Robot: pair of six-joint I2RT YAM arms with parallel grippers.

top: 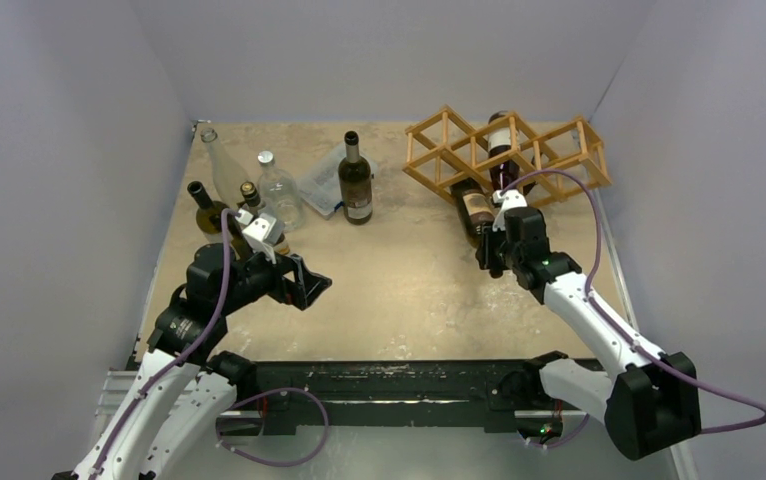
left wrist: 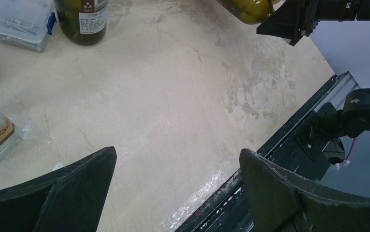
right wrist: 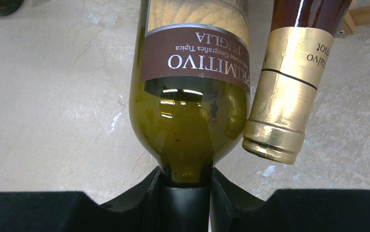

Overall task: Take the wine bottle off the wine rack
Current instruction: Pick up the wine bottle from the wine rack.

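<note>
Right gripper [right wrist: 185, 186]: pinching the bottle [right wrist: 192, 111] at the neck, just below the shoulder, one finger on each side.
Bottle: green glass with a brown "Primitivo" label, lying on its side with the neck toward the arms. In the top view its far end [top: 474, 205] sits at the lower front of the rack [top: 426, 118]. How much of it is inside a cell I cannot tell.
Done: the grasp looks made, with the neck seated well between the fingers.
Left to do: by my reading, nearly all the removal. The bottle must be drawn back toward the near edge until its base clears the rods, then set on the table [left wrist: 173, 96].
Second bottle [right wrist: 282, 111]: gold foil cap and dark glass, in the rack just beside the held bottle. Its cap is close to the green shoulder, and they may be touching.
Risk: pulling out at an angle could drag or knock this neighbour, so a straight pull along the bottle's axis seems safest.
Left gripper [left wrist: 176, 159]: fingers spread wide, holding nothing, hovering over bare table well apart from the rack.
Beyond: standing bottles [top: 356, 180] and a clear box [left wrist: 14, 21] at the far left, away from the pull path.
</note>
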